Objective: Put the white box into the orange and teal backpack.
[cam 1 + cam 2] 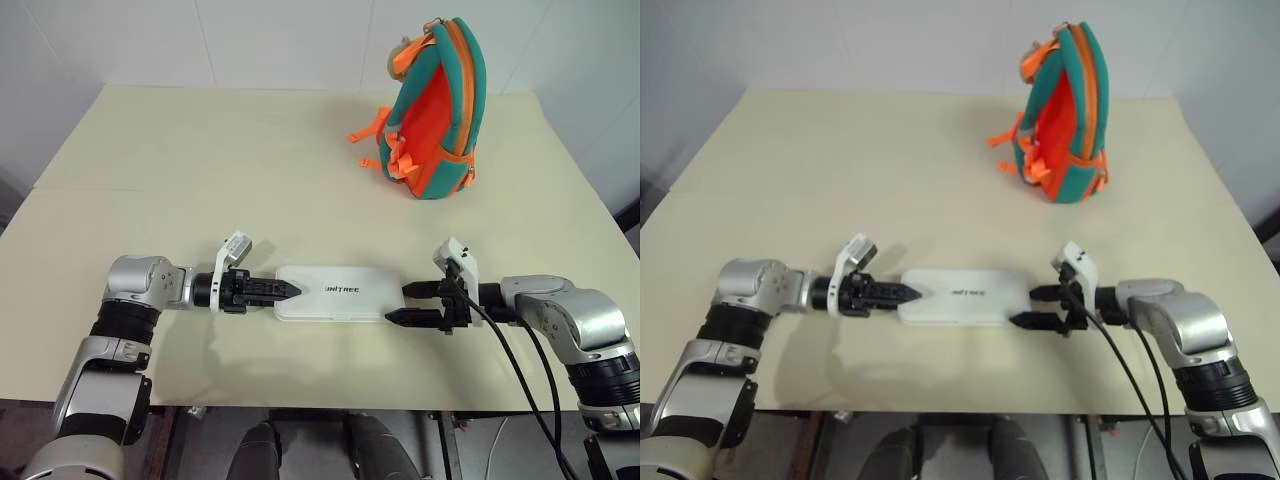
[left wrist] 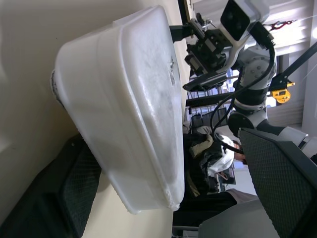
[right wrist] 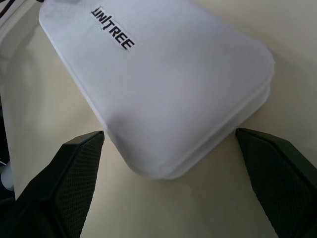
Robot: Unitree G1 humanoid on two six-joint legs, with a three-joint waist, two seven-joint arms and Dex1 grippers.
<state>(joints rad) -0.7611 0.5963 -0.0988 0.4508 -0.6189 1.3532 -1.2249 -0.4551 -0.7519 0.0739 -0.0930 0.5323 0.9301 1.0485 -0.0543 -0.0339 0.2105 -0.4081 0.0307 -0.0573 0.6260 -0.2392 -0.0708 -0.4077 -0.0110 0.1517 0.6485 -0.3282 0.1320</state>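
On the table point(image 1: 150, 180), near its front edge, you see the white box point(image 1: 335, 292) lying flat between the left gripper point(image 1: 285, 291) and right gripper point(image 1: 405, 305); both jaws spread, gripping nothing. The orange and teal backpack point(image 1: 440, 110) stands upright, well apart.

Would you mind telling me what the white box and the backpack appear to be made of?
The white box looks like moulded plastic with a smooth, slightly glossy finish: rounded corners, a seam around its edge in the right wrist view, and printed dark lettering on top. The backpack looks like soft woven or padded fabric, matte teal and orange, with loose orange webbing straps; the exact textile cannot be told.
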